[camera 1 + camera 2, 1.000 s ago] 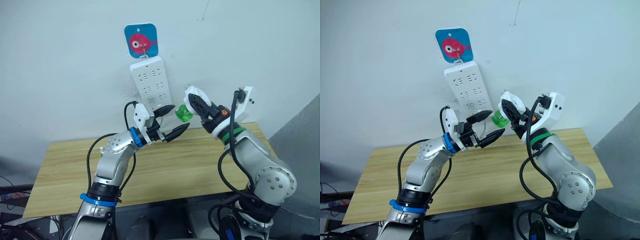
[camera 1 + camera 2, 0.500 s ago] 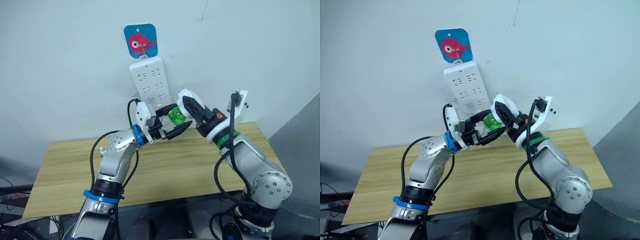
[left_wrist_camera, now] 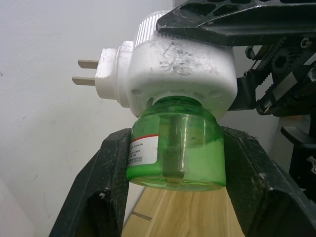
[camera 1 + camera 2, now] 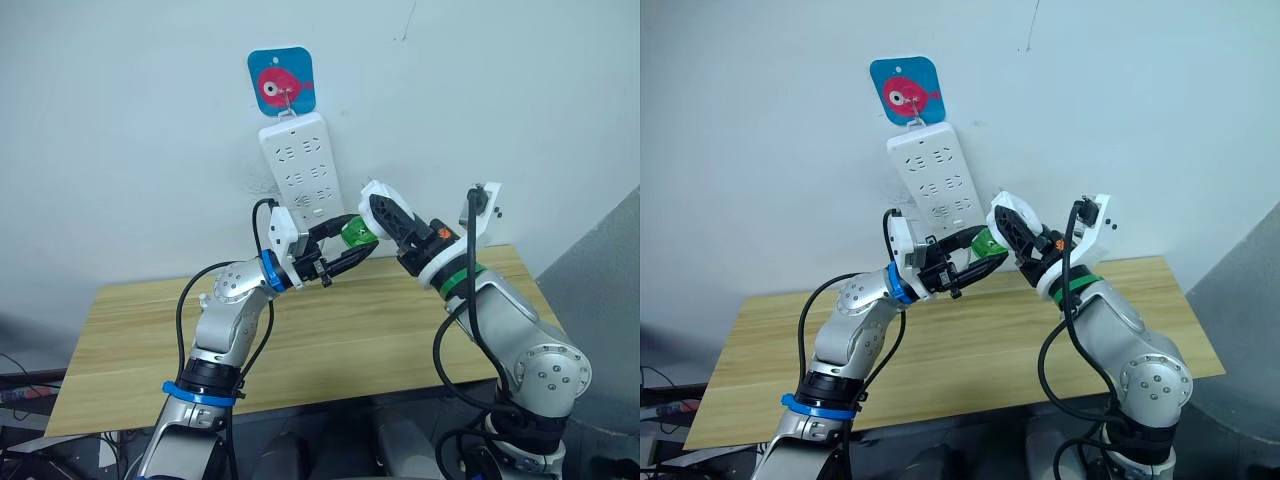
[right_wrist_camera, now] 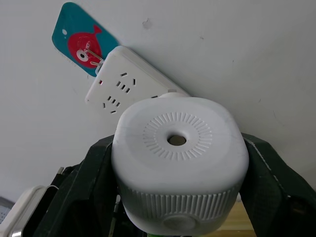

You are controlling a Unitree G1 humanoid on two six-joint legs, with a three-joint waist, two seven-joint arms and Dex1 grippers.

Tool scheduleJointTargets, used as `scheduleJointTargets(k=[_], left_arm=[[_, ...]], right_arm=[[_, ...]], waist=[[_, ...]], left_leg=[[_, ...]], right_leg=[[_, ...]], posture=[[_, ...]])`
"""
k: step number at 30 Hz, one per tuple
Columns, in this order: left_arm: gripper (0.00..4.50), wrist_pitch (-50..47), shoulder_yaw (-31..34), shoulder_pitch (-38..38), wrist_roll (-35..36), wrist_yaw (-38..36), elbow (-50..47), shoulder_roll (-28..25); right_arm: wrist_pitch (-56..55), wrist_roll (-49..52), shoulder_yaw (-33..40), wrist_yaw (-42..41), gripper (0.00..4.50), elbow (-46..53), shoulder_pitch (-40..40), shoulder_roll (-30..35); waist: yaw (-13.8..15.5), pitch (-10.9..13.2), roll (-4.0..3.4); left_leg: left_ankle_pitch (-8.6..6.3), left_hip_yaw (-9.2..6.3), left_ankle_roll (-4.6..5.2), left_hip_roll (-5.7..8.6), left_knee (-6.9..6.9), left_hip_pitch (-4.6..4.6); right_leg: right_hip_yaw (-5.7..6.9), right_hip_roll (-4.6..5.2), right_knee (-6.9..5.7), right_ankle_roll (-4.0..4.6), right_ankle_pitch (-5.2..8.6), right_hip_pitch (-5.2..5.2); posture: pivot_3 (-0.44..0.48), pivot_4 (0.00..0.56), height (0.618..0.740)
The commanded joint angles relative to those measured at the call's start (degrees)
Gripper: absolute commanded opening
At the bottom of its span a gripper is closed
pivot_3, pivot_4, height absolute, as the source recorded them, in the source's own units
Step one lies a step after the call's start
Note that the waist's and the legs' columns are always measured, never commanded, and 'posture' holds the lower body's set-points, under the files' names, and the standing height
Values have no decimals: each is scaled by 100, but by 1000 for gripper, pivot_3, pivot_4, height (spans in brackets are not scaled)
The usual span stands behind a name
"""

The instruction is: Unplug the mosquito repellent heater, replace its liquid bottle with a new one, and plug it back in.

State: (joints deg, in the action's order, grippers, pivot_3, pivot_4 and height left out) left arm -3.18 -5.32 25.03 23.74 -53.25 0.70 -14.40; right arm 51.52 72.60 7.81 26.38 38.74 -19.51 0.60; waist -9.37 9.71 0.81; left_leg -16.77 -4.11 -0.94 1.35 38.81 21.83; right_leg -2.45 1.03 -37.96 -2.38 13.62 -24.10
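Both arms raised, meeting mid-air. Right pincer [image 5: 180, 197] clamps the mosquito repellent heater [image 3: 173, 66]; left pincer [image 3: 173, 170], earlier wider, now grips the green bottle [image 3: 175, 150].

Print on the green bottle's label [image 3: 143, 149]: too small to read. Power strip [image 5: 129, 84] partly hidden behind the mosquito repellent heater [image 5: 180, 163]; heater's lower body cut off.

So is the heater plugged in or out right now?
Out. The small white rounded plastic heater is off the white power strip; its two metal prongs are bare in the air.
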Motion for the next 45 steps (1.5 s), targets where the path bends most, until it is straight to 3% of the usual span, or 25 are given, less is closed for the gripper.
scheduleJointTargets(k=[1, 3, 8, 11, 14, 17, 27, 45], left_arm=[[2318, 271, 8, 34, -29, -186, -69, -76], [2318, 381, -16, 12, -57, -321, -56, -136], [2318, 571, -76, -9, -63, -783, 46, -413], [2318, 712, -108, 22, -157, -1152, 193, -686], [2318, 878, -170, 40, -309, -1361, 264, -884], [2318, 1149, -213, -16, -438, -1527, 272, -1012], [2318, 1671, -378, -179, -532, -1894, 91, -1160], [2318, 1709, -518, -118, -574, -1918, -56, -1153]], right_arm=[[-236, 467, 69, -65, 3901, 202, 53, 279], [-259, 780, 202, -140, 4500, 205, 138, 655], [-62, 2305, 573, -748, 4500, -81, 425, 2293], [448, 3325, 869, -1679, 4500, -804, 465, 3643], [947, 3663, 842, -2542, 4500, -1455, 421, 4637], [1270, 3620, 526, -3111, 4500, -1798, 236, 5102], [1430, 3945, -784, -2953, 4500, -2443, -604, 5060], [1469, 4040, -1373, -2748, 4500, -2604, -959, 4430]], waist=[[2, 0, 0], [2, 1, 1], [44, 22, 3], [62, 67, 5], [109, 96, 8], [142, 99, 11], [236, 107, 18], [338, 108, 17]], left_leg=[[0, 0, 0, 0, 0, 1], [0, 2, 0, 0, 0, 2], [-1, 4, 2, 4, 0, 6], [-1, 11, 3, 0, -1, 6], [0, 32, 5, -2, 0, 2], [-1, 44, 6, -9, 0, 3], [-1, 35, 6, -7, 1, 8], [-1, 12, 6, -9, 0, 16]], right_leg=[[0, 0, 0, 0, 0, 0], [-1, 0, 3, 0, 0, 0], [-2, 0, 18, -1, 1, 4], [-2, -4, 22, -26, 17, 4], [-5, -9, 22, -26, 17, 4], [-6, -15, 25, -26, 17, 3], [-12, -3, 28, -25, 15, -1], [-4, 6, 31, -2, 1, -1]], posture=[[-202, 164, 740], [-200, 165, 740], [-196, 169, 740], [-192, 172, 740], [-183, 173, 740], [-176, 174, 740], [-167, 174, 740], [-163, 173, 740]])
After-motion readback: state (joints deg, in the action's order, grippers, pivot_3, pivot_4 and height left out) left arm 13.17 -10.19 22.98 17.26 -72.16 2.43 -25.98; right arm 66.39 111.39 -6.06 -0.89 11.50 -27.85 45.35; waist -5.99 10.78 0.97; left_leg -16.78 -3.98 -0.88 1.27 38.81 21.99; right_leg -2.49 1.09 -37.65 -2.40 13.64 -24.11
